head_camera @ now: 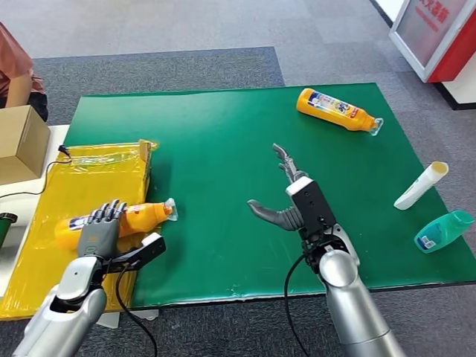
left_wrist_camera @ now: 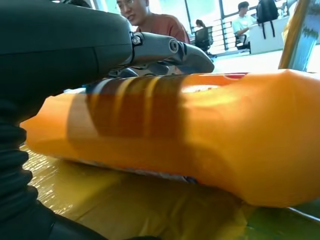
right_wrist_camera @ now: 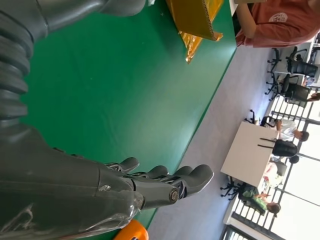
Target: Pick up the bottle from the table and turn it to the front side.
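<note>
Orange bottle [head_camera: 126, 220] lies on the yellow sheet [head_camera: 84, 186] at the worktop [head_camera: 224, 149] edge; left hand [head_camera: 101, 227] fingers curl over it. Right hand [head_camera: 286, 208] hovers, fingers spread. Step: grasping. Next: lift, then rotate label forward.

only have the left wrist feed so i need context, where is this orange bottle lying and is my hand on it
Observer: The orange bottle lies on its side on the yellow bag, cap toward the green mat; the left hand has its fingers across it.
Operator: and the right hand
Observer: The right hand is open over the mat, holding nothing.
Operator: other bottles
Observer: A second orange bottle lies at the mat's far side.
</note>
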